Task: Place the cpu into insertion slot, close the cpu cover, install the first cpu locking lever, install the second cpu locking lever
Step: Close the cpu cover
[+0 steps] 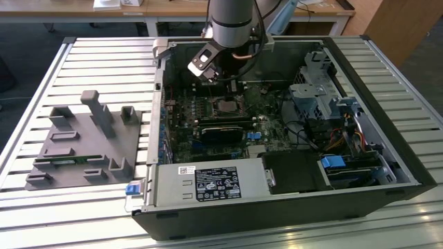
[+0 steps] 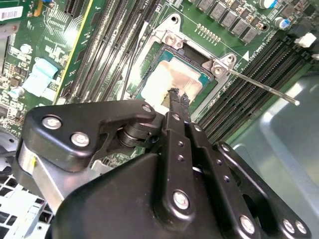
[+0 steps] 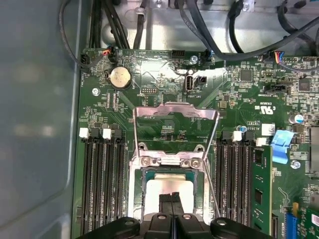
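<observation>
Resting flat in the slot, the cpu lies under the end effector, whose fingers are pinched together with nothing between them, probably to press rather than grip. The cover stands raised and a lever juts free, leaving the chip exposed.

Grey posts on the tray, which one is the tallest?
The middle post on the grey tray. It rises well above the shorter posts on either side.
</observation>
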{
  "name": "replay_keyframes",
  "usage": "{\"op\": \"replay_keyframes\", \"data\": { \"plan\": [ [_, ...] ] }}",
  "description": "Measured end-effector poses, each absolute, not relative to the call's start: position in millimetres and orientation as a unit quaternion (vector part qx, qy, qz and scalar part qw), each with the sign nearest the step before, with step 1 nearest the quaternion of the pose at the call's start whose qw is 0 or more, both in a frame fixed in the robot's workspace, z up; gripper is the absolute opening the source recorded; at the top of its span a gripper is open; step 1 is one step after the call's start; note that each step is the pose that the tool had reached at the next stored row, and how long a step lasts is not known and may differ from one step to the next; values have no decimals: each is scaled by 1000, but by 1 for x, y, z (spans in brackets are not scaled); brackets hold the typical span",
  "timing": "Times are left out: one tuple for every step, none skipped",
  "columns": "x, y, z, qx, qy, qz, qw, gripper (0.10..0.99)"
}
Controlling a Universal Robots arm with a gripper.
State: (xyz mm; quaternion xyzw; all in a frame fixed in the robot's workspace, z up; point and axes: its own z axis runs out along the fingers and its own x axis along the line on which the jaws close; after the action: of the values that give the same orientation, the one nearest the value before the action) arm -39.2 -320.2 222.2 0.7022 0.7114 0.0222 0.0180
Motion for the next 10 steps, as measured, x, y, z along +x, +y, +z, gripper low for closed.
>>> {"op": "replay_keyframes", "data": {
  "plan": [
    [-39,-320,224,702,711,22,18,106],
    [-39,-320,226,702,711,22,18,106],
    [-39,-320,228,702,711,22,18,106],
    [-39,-320,229,702,711,22,18,106],
    [-39,-320,230,702,711,23,17,106],
    [-39,-320,230,702,711,26,13,106],
    [-39,-321,230,702,711,27,12,106],
    [-39,-321,230,702,711,27,12,106],
    [-39,-322,230,702,711,27,12,106],
    [-39,-324,230,702,711,27,12,106]
  ]
}}
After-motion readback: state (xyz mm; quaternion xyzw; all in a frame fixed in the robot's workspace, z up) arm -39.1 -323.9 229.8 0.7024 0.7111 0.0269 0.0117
